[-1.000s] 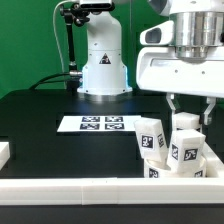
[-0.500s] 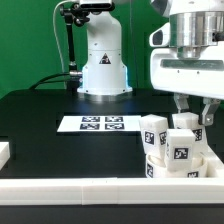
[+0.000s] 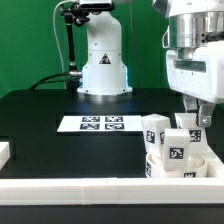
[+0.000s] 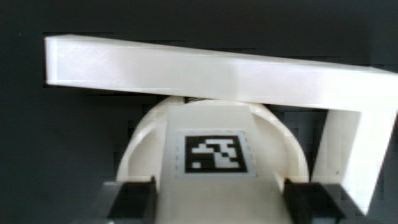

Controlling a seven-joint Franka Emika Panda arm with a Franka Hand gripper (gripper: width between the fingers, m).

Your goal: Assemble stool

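Observation:
The stool's round white seat [image 3: 172, 170] lies at the exterior view's right, near the front rail. Two tagged block legs [image 3: 154, 132] [image 3: 177, 150] stand upright on it. A third leg [image 3: 187, 122] stands behind them under my gripper [image 3: 197, 114]. In the wrist view this white leg [image 4: 214, 150] shows its tag and fills the gap between my gripper's [image 4: 228, 205] black fingers [image 4: 128, 200], which press on both its sides. The gripper is shut on that leg. The leg's lower end is hidden behind the front legs.
The marker board [image 3: 100, 124] lies flat at mid-table, in front of the white arm base [image 3: 103, 62]. A long white border rail [image 3: 80, 187] runs along the front edge, and its corner [image 4: 196, 68] shows just beyond the held leg. A small white piece [image 3: 5, 152] sits at the left edge.
My gripper has shifted toward the exterior view's right while staying over the seat. The front tagged leg has edged slightly to the left. The grip has stayed the same.

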